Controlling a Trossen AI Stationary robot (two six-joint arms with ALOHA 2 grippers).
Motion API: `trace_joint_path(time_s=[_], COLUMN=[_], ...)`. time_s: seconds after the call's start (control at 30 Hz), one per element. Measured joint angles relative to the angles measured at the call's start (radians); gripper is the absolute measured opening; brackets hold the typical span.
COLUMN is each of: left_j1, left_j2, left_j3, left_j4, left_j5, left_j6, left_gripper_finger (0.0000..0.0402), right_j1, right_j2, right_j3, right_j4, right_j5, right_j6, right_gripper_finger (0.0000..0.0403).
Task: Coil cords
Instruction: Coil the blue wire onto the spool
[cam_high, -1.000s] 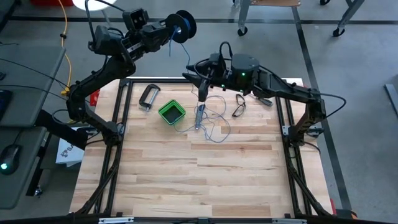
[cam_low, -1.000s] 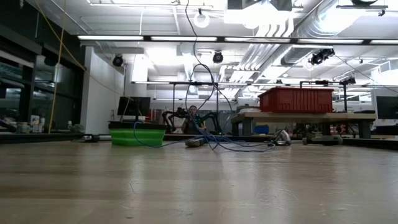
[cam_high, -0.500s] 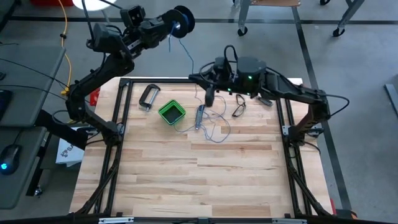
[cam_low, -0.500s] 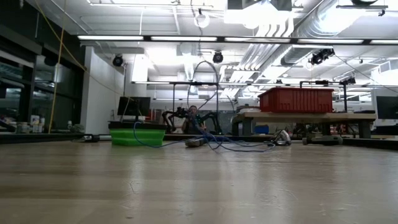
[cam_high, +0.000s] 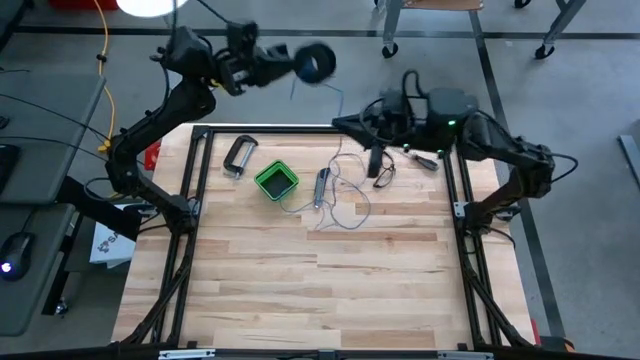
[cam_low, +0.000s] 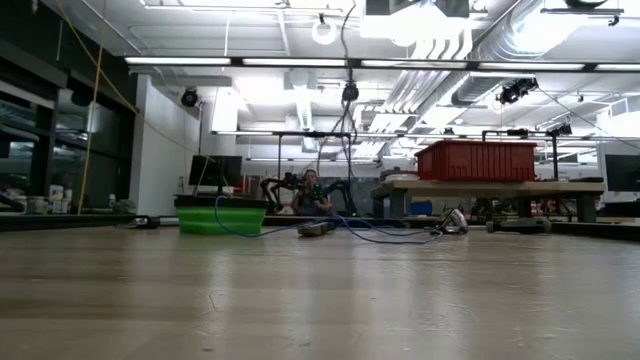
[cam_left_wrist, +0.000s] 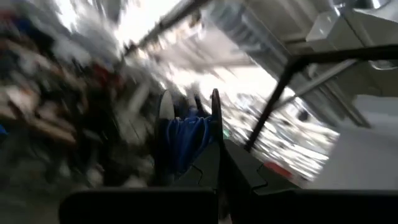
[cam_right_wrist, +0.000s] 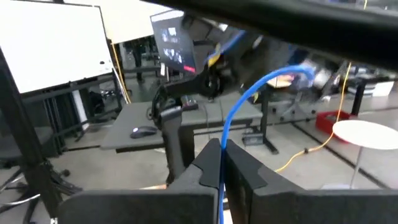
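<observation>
The cord is a thin blue wire. Part of it is wound on a small dark spool (cam_high: 316, 62), held in the air beyond the table's far edge by my left gripper (cam_high: 290, 62). From the spool the wire (cam_high: 338, 95) runs down to my right gripper (cam_high: 342, 120), which is shut on it high over the table's far side. Below that the wire drops to a loose heap (cam_high: 345, 195) lying on the wooden table (cam_high: 320, 290). In the low view the wire (cam_low: 347, 120) rises straight up out of the picture, and both grippers are out of sight. My left gripper is shut on the spool (cam_left_wrist: 186, 137). The spool's blue winding and two flanges stand just past the fingers (cam_left_wrist: 227, 168), but blur hides which part they grip. The spool is clear of the table. My right gripper pinches a single strand of the wire (cam_right_wrist: 222, 149) between its two fingers (cam_right_wrist: 249, 171). The fingers lie level and point toward the table's left. One part of the wire arcs up toward the spool, and the other hangs down to the heap.
On the table's far half lie a green box (cam_high: 276, 180), a grey clamp (cam_high: 238, 155), a slim grey tool (cam_high: 321, 187), pliers (cam_high: 386, 175) and another small tool (cam_high: 425, 160). The near half of the table is bare wood. A yellow cable (cam_high: 104, 60) runs along the floor at the left.
My right gripper has gone toward the table's right edge and up with the wire. The slack loop that hung over the heap has been drawn into a straight rising line. My left gripper has swung the spool toward the right and tipped.
</observation>
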Motion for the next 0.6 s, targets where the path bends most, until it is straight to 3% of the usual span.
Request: trace_joint_path(time_s=[0.37, 0.6], left_j1=[-0.148, -0.238], left_j2=[0.000, 0.025], left_j3=[0.000, 0.000], left_j4=[-0.225, -0.231], left_j5=[0.026, 0.028], left_j6=[-0.064, -0.115], left_gripper_finger=[0.0000, 0.0000], right_j1=[-0.028, -0.028], right_j2=[-0.067, -0.062], right_j3=[0.000, 0.000], right_j4=[0.002, 0.004], right_j5=[-0.033, -0.054], right_j6=[-0.059, -0.085], right_gripper_finger=[0.0000, 0.0000])
